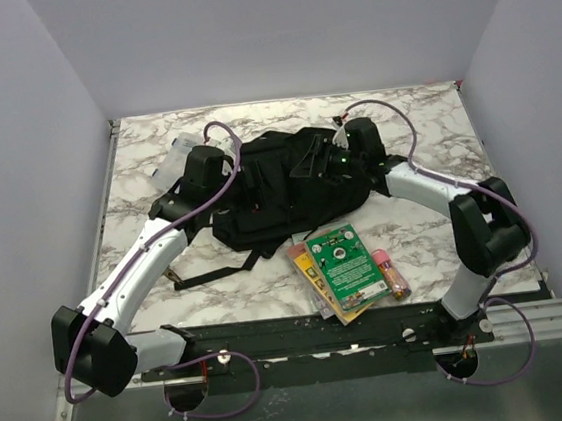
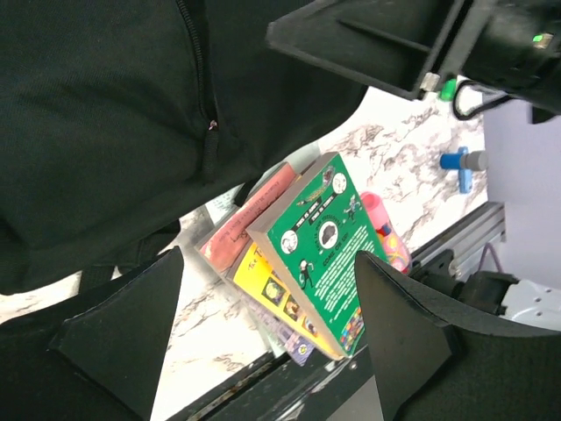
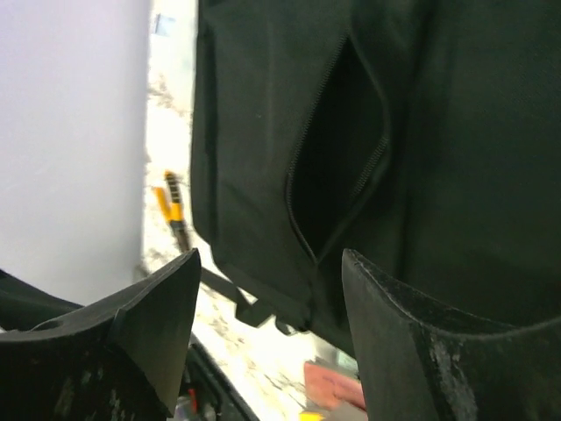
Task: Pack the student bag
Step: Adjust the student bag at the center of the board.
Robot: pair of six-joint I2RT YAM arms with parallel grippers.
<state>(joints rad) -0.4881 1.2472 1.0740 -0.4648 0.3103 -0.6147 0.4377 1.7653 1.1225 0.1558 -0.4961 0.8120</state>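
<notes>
Student bag: the student bag (image 1: 288,185) lies flat on the far half of the table, between my two wrists; one strap (image 1: 207,275) trails toward the near edge
Left gripper: my left gripper (image 2: 267,261) hangs over the bag's left side; fingers (image 2: 123,342) spread wide, nothing between them
Right gripper: my right gripper (image 3: 267,263) hovers over the bag's right side; fingers (image 3: 412,351) apart, gripping nothing
Right wrist alone: an unzipped pocket (image 3: 337,149) gapes dark, its inside unreadable; a yellow-and-black stick (image 3: 173,206) lies on the marble past the bag's edge, too blurred to name
Left wrist alone: a closed zipper (image 2: 209,123) runs down the bag; a small blue peg-like piece (image 2: 460,162) sits near the rail
Top view alone: a clear plastic case (image 1: 170,157) at the far left, partly behind my left wrist
Around: a green book (image 2: 324,254) tops a yellow one (image 2: 272,294) and a salmon one (image 2: 250,215), just near of the bag; a pink tube (image 2: 386,232) lies just beside them
In the way: my right wrist crosses the left camera's upper corner; purple cables (image 1: 224,191) loop over both arms
Surface: white marble-patterned table (image 1: 251,118)
Room: plain pale walls (image 1: 272,30) on three sides
</notes>
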